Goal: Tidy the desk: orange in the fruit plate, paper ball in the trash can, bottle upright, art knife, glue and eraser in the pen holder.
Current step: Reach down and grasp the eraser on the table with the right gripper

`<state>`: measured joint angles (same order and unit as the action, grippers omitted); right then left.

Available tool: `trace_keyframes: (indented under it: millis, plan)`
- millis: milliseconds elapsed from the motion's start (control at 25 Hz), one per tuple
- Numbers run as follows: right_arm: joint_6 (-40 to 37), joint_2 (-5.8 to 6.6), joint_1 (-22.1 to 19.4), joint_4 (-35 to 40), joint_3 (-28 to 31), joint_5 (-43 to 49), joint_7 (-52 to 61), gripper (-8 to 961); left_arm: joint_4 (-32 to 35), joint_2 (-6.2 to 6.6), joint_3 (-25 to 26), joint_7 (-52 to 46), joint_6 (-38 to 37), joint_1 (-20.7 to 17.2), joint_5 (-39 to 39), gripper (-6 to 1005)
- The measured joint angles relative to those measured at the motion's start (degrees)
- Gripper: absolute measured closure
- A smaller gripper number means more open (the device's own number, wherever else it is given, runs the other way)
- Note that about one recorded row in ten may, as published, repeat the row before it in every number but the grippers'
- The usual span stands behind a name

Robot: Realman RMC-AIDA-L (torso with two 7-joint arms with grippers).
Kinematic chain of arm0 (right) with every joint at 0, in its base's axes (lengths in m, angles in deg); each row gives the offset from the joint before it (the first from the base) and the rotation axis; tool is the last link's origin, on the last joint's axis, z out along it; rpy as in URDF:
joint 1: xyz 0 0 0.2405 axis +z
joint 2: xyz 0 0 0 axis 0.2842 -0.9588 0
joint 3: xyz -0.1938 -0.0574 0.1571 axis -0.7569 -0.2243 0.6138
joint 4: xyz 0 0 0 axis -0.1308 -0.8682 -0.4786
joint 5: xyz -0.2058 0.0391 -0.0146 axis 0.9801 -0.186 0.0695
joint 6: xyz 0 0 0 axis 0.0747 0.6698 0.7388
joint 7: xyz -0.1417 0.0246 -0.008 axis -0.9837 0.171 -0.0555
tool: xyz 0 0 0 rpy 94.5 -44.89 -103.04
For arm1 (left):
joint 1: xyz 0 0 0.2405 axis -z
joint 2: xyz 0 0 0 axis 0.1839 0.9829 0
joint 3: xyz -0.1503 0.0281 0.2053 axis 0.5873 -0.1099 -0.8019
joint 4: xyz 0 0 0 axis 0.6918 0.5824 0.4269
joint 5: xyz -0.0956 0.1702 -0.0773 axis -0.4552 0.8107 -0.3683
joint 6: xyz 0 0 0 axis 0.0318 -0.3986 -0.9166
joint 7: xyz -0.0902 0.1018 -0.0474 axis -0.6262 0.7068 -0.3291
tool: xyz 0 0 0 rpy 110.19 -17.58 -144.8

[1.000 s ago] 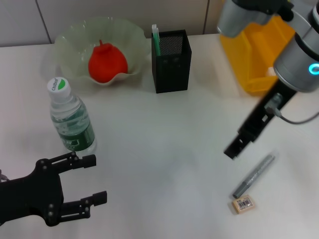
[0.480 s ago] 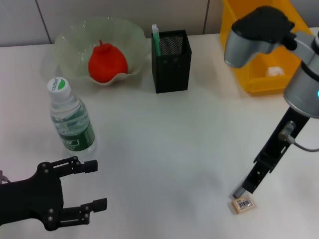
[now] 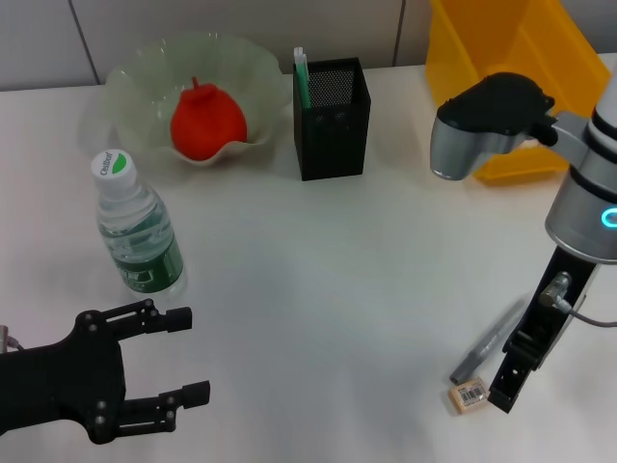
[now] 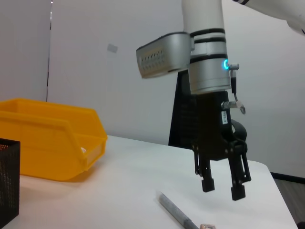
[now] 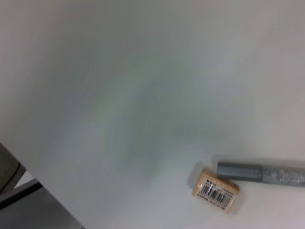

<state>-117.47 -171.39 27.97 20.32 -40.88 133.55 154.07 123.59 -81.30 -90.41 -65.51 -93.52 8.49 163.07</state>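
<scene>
The orange (image 3: 207, 121) lies in the pale green fruit plate (image 3: 145, 68). The bottle (image 3: 138, 231) stands upright at the left. A green-and-white stick (image 3: 301, 77) pokes out of the black mesh pen holder (image 3: 333, 116). At the front right, the beige eraser (image 3: 470, 395) (image 5: 215, 189) lies beside the slim grey art knife (image 3: 492, 340) (image 5: 262, 172) (image 4: 176, 210). My right gripper (image 3: 506, 386) (image 4: 223, 188) hangs open just above the table, right beside the eraser and empty. My left gripper (image 3: 183, 357) rests open at the front left, below the bottle. The paper ball is in the yellow trash can.
The yellow trash can (image 3: 521, 58) (image 4: 47, 138) stands at the back right, partly behind my right arm's elbow housing (image 3: 487, 121). The table's front edge runs close to the eraser in the right wrist view.
My right arm shifted a little further toward the front right, and its gripper came down past the art knife to the eraser. The left arm barely moved.
</scene>
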Motion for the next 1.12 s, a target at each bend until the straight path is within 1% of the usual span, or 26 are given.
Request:
trace_keyframes:
  millis: [200, 360, 840, 1120]
  plan:
    - [2.5, -0.05, 0.3, -3.1, -0.4, 0.1, -0.1, 215, 0.0, -0.05, 0.0, 0.0, 0.0, 0.0, 0.0, 214]
    - [4.4, -0.11, 0.6, -4.9, -2.5, 0.0, 0.1, 215, 0.0, -0.15, 0.0, 0.2, 0.0, -0.1, 0.0, 214]
    - [7.0, -0.38, 0.7, -5.3, -6.8, -0.9, 0.8, 216, -0.5, -0.22, 0.2, 0.3, -0.4, -0.8, 0.0, 214]
    - [8.1, -0.47, 0.7, -5.2, -9.7, -2.9, 1.4, 216, -0.5, -0.23, 0.2, 0.3, -0.4, -0.9, 0.0, 214]
